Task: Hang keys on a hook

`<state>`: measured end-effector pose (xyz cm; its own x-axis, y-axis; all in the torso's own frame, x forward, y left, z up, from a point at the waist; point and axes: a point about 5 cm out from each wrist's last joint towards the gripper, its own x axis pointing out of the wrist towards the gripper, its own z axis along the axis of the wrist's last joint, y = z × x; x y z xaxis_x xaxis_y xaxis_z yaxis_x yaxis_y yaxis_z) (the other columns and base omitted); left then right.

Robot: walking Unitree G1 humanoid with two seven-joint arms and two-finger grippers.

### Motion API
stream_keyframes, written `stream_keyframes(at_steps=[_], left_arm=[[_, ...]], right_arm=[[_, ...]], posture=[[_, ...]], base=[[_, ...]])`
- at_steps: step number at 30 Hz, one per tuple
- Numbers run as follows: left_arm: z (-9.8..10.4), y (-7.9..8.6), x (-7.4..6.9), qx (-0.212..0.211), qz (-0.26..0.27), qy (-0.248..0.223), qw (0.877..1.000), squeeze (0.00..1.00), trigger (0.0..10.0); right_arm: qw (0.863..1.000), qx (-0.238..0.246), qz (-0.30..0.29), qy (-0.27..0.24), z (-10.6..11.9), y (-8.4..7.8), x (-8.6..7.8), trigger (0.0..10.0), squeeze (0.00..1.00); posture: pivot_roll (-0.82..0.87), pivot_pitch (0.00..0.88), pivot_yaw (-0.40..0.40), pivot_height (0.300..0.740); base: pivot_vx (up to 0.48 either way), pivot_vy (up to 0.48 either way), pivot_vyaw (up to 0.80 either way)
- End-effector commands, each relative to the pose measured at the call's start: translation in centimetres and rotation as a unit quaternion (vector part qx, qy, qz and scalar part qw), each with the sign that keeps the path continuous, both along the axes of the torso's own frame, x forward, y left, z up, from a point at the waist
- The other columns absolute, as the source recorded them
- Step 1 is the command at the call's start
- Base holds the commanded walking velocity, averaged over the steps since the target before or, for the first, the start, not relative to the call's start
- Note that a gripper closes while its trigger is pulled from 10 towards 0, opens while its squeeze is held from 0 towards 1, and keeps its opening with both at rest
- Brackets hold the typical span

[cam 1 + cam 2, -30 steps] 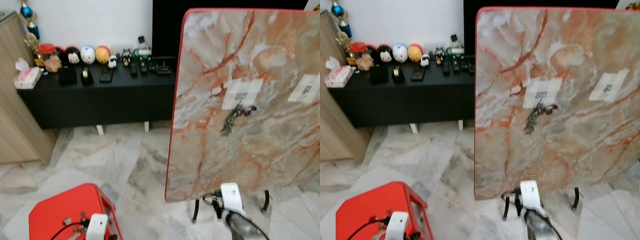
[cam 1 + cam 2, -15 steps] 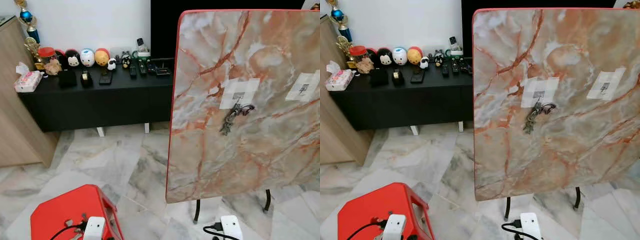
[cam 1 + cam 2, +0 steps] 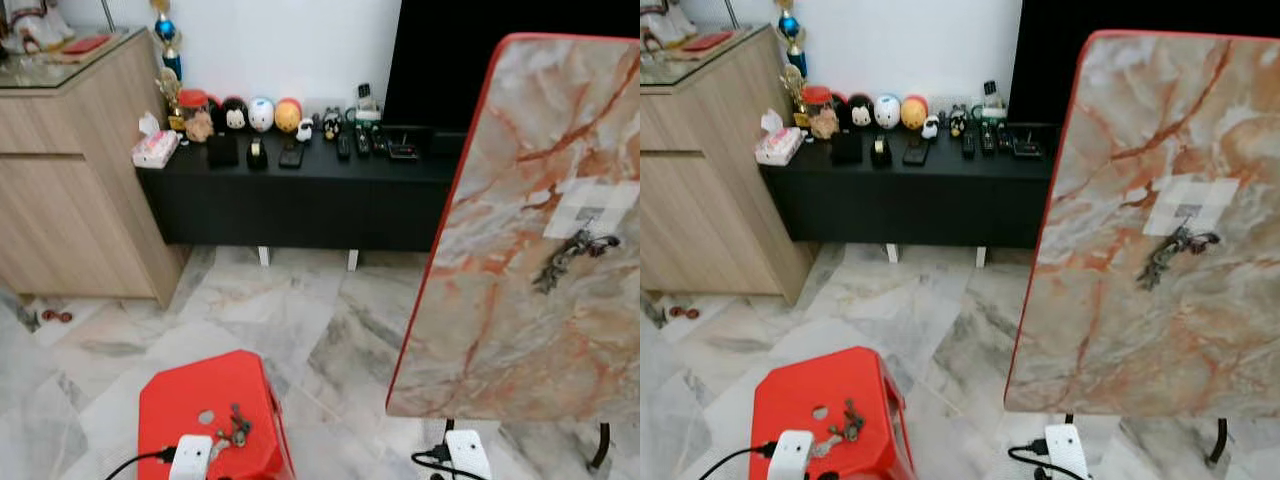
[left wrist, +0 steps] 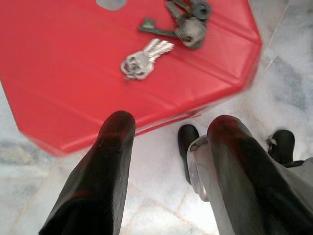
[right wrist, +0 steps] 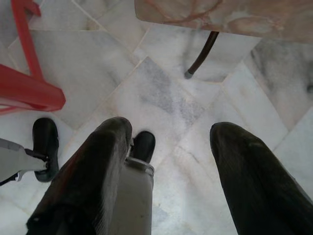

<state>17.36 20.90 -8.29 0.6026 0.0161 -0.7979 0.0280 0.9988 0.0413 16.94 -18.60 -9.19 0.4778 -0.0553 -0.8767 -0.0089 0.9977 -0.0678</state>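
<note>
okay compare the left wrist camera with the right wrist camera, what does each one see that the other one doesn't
The left wrist view looks down on the top of the red stool, where a silver bunch of keys and a darker bunch of keys lie apart from the open left gripper.

The right wrist view has the lower edge of the marble board and one dark leg of its stand, beyond the open right gripper.

Both take in the marble floor, some part of the stool, and the robot's black feet.
</note>
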Motion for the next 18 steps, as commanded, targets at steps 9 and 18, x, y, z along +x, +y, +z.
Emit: stream_keyframes(at_steps=[9,18], left_arm=[[0.00,0.16,-0.02,-0.007,0.015,0.001,1.000,0.00,10.0],[0.05,0.20,0.04,-0.005,0.011,-0.002,1.000,0.00,10.0]], right_arm=[[1.000,0.006,-0.002,-0.005,0.28,0.35,0.77,10.0,0.00],[1.000,0.003,0.006,-0.009,0.29,0.36,0.76,10.0,0.00]], posture=[[0.06,0.000,-0.047,0.740],[0.07,0.000,-0.045,0.740]], base=[[0.000,0.340,0.00],[0.000,0.213,0.07]])
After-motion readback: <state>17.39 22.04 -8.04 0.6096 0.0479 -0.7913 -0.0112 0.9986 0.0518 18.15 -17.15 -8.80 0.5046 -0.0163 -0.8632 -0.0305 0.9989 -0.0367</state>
